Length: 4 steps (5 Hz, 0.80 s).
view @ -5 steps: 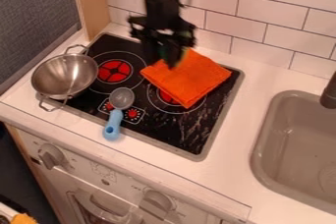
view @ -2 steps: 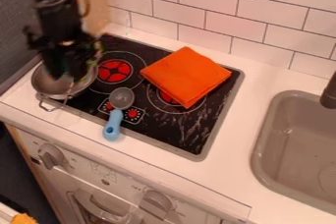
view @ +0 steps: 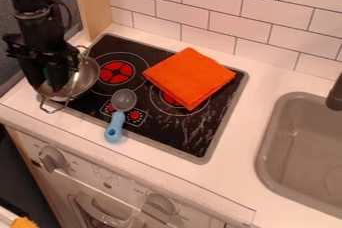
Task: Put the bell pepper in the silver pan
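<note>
My gripper [view: 47,84] hangs over the silver pan [view: 85,79] — a bit of green shows there. Near the pan lies a blue-handled spoon [view: 115,126]; farther from it, an orange cloth [view: 190,78] — and, well apart, the sink [view: 263,157].

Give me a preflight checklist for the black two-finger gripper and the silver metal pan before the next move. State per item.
1. Black two-finger gripper over the silver metal pan: ok, it hangs above the bowl in this view.
2. Pan upright: ok, its open side faces up.
3. Bell pepper in the grip: cannot tell, just a dim green patch by the gripper.
4. Gripper clear of the pan's near-left rim: cannot tell, it overlaps that side in view.
5. Folded orange cloth out of the way: ok, on the black cooktop, apart from the pan.
6. Blue-handled grey spoon out of the way: ok, right of the pan, not touching.
</note>
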### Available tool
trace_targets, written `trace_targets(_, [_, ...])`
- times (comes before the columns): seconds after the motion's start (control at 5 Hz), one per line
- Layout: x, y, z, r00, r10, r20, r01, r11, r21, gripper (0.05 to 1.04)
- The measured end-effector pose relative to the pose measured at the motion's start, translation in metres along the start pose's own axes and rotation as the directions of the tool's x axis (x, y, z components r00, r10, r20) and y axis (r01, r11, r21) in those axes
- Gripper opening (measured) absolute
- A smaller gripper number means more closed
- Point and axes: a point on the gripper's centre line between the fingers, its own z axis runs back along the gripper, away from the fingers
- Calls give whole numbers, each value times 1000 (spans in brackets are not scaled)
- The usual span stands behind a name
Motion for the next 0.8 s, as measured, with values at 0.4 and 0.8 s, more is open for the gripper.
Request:
trace_targets(0.4, [8, 0, 10, 1000, 1, 12, -1, 1000, -14, 1011])
trace_targets(0.8, [14, -31, 36, 996, -85, 38, 86, 996, -17, 1001])
